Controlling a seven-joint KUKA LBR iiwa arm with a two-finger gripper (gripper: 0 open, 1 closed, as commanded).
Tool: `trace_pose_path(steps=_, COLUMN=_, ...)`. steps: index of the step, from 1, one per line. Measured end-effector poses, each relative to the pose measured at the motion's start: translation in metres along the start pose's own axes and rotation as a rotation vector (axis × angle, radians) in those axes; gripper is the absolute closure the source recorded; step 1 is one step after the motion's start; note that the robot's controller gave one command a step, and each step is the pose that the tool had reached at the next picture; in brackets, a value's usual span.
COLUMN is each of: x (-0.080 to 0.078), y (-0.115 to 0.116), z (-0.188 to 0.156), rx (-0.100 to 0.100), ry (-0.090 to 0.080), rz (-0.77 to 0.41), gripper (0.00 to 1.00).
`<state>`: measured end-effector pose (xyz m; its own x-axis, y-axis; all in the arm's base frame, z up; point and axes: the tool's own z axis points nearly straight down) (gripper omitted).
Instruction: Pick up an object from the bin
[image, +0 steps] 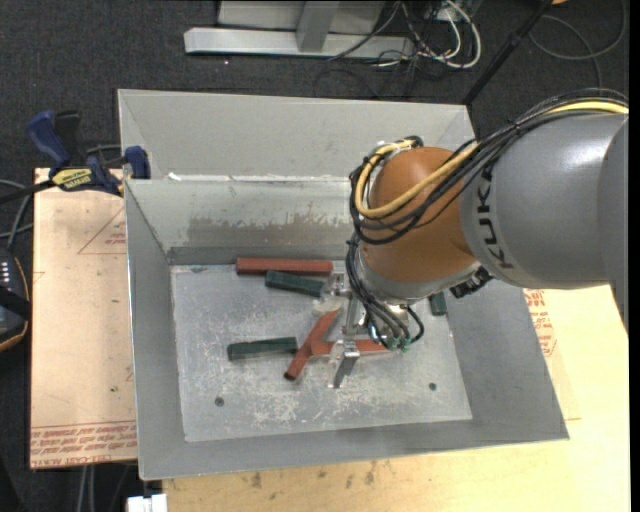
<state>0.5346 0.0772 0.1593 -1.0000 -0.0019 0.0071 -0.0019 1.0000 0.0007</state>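
The hand (342, 366) is hanging low over the middle of the grey metal bin (150, 290), tucked beneath the orange wrist cover (420, 215). It is sitting right by the upper end of the slanting red-brown rectangular block (308, 350). That block is lying on the bin floor, running from lower left up towards the hand. How far the hand is open, and whether it is gripping anything, I cannot tell from this angle. Counting the red-brown ones, two are showing clearly: the slanting one and the long red-brown rectangular block (283, 266), which is lying level near the back wall. There is also a red-brown scrap (373, 346) peeking out just right of the hand, and I cannot tell whether it is a third block. Three dark green ones are lying here as well. The upper dark green rectangular block (295, 283) is resting just below the long red-brown one. The lower dark green rectangular block (262, 349) is lying level at centre-left, its right end meeting the slanting block.
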Motion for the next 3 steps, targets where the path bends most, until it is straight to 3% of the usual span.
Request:
trace_pose_path(steps=1, x=-0.002, y=0.000, z=-0.004, rx=-0.001, ry=-0.007, rz=0.002, gripper=0.00)
trace_pose_path(steps=2, x=-0.023, y=-0.003, z=0.080, rx=-0.005, ry=-0.032, rz=-0.060, gripper=1.00)
trace_pose_path(steps=3, x=-0.023, y=-0.003, z=0.080, rx=-0.005, ry=-0.032, rz=-0.060, gripper=1.00)
